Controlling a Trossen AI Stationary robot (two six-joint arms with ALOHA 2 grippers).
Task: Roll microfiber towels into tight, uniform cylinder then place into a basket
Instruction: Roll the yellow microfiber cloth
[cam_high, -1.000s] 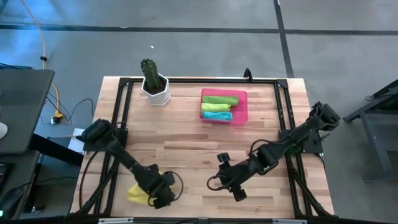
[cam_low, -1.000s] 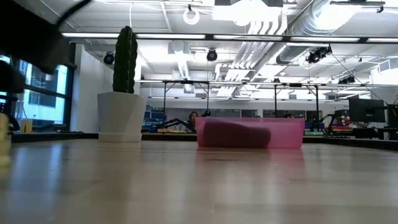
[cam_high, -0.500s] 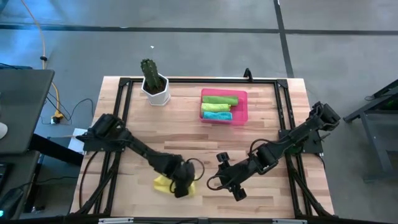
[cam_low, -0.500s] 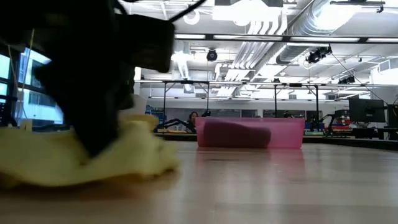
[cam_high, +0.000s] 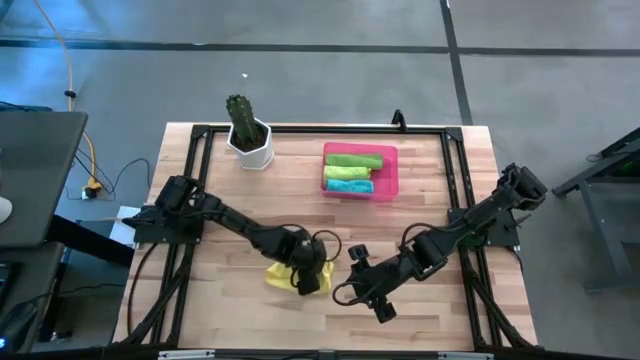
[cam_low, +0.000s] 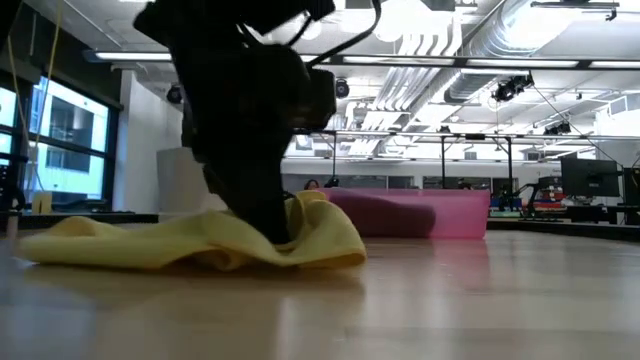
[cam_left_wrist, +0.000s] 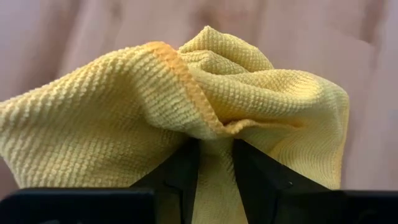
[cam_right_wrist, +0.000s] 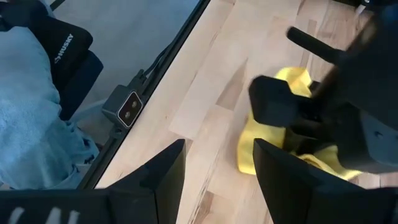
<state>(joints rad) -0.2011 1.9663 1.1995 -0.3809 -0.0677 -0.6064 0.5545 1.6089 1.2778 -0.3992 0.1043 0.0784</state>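
A yellow microfiber towel (cam_high: 283, 275) lies crumpled on the wooden table near its front edge, about mid-width. My left gripper (cam_high: 306, 281) is shut on it at the towel's right end. My right gripper (cam_high: 352, 290) hangs open just to the right of it, above the table, holding nothing. The pink basket (cam_high: 390, 172) stands at the far side, with rolled green (cam_high: 352, 159) and teal (cam_high: 348, 185) towels lying in it. In the low view the yellow towel (cam_low: 150, 245) spreads flat to the left of the dark gripper. My left gripper pinches a bunched-up fold of the yellow towel (cam_left_wrist: 214, 152) between its two fingers (cam_left_wrist: 184, 169); several layers are gathered there. The fingers come steeply from above, slanting. The pinched part rises in a hump, and the rest (cam_low: 120, 245) lies slack on the table.
A cactus in a white pot (cam_high: 248, 138) stands at the far left. Black frame rails (cam_high: 195, 180) run along the table's sides. Bare wood lies between the yellow towel and the basket. The right wrist view shows the table's edge and a person's leg with a black knee pad beyond.
My left gripper has swept from the near left corner toward the table's right, turning as it went. It has dragged the yellow towel along the table to the middle of the near side, close to my right gripper. The towel stays on the wood, trailing left.
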